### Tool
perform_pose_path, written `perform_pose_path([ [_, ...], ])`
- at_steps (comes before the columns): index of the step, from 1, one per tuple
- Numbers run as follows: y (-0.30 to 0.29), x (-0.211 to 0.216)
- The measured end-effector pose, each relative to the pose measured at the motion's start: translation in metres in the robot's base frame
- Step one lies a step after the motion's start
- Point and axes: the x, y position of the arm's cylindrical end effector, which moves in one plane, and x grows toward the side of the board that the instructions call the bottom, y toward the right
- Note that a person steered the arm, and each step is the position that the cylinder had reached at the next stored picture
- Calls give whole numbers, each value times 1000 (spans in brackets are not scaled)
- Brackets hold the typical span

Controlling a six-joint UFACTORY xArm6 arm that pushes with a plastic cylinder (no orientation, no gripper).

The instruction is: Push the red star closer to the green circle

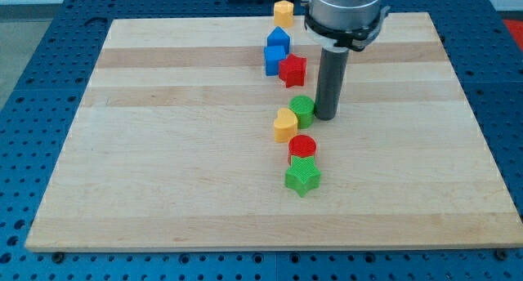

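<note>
Looked it over pretty closely and honestly there's nothing readable anywhere. No text, labels, brand marks, numbers or signs on the wooden surface (163, 150), none on the coloured blocks, and none on the dark rod or the grey housing (343, 7) above it. The blue perforated base (33, 85) around the surface is plain too, just rows of holes.
</note>
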Motion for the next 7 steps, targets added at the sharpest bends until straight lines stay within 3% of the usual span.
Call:
perform_pose_path([
  [2,-43,7],
  [3,-19,7],
  [5,29,-59],
  [7,16,-131],
])
